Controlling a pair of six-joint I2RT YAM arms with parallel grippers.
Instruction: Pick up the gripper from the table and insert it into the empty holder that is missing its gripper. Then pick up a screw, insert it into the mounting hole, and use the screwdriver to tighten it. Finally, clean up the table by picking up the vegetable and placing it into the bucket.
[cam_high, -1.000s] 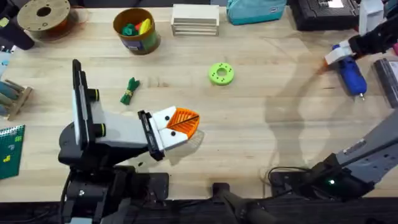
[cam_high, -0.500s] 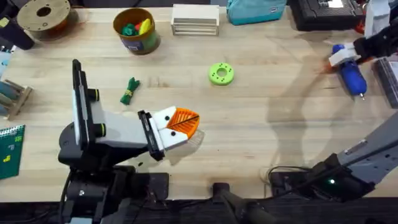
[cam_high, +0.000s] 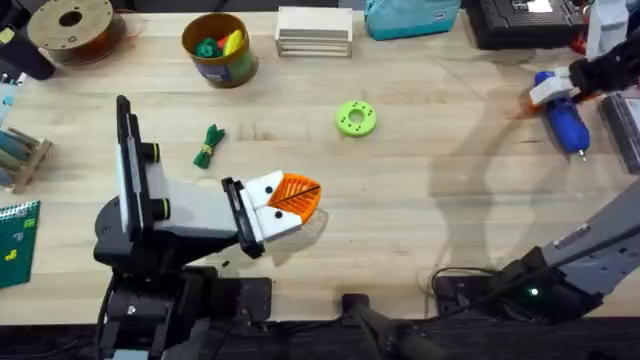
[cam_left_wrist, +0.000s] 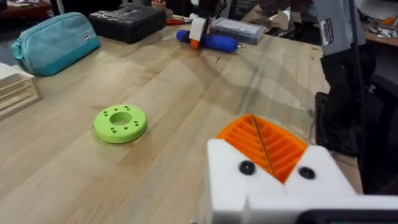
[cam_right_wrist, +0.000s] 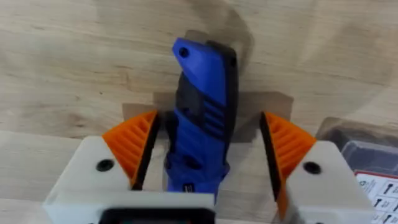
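The blue screwdriver (cam_high: 566, 122) lies at the table's far right. My right gripper (cam_high: 553, 90) is open over its rear end. In the right wrist view the screwdriver (cam_right_wrist: 203, 112) lies between the orange pads (cam_right_wrist: 133, 148), with a gap on one side. My left gripper (cam_high: 298, 196) rests shut near the table's front middle. Its white holders (cam_left_wrist: 231, 177) carry two orange ribbed pads (cam_left_wrist: 266, 142) pressed together, and each holder has a dark screw head. The dark-green vegetable (cam_high: 207, 146) lies on the table left of centre. The yellow-orange bucket (cam_high: 218, 50) stands at the back left. No loose gripper is in view.
A lime-green disc (cam_high: 355, 118) lies mid-table. At the back stand a brown spool (cam_high: 70, 25), stacked white boxes (cam_high: 314, 31), a teal pouch (cam_high: 410, 16) and a black case (cam_high: 520, 22). A clear parts box (cam_right_wrist: 367, 163) sits beside the screwdriver.
My right gripper has shifted slightly to the right over the screwdriver's rear end, then held still. The left arm has not moved.
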